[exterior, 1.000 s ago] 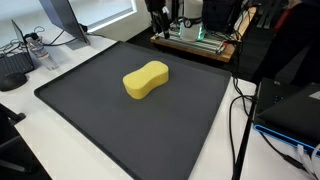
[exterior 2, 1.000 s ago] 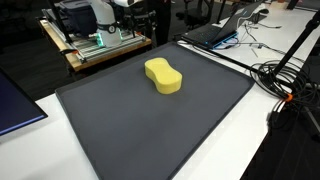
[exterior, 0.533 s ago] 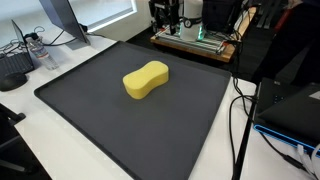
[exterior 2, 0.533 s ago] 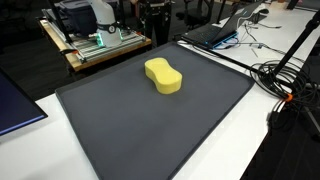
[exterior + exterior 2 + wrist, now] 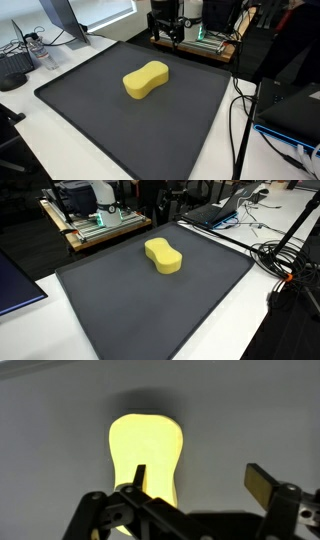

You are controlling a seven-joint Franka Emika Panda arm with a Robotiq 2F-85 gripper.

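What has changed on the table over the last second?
The gripper has moved at the far edge of the black mat, closer to the yellow sponge. Its jaws are open and hold nothing. The sponge and mat have not moved.

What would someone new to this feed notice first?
The bright yellow sponge, peanut-shaped, lies alone near the middle of the dark mat. In the wrist view the jaws stand open, apart from the sponge, which lies on the mat ahead of them. Beyond the mat's far edge, a wooden board of equipment with a green glow crowds the background.
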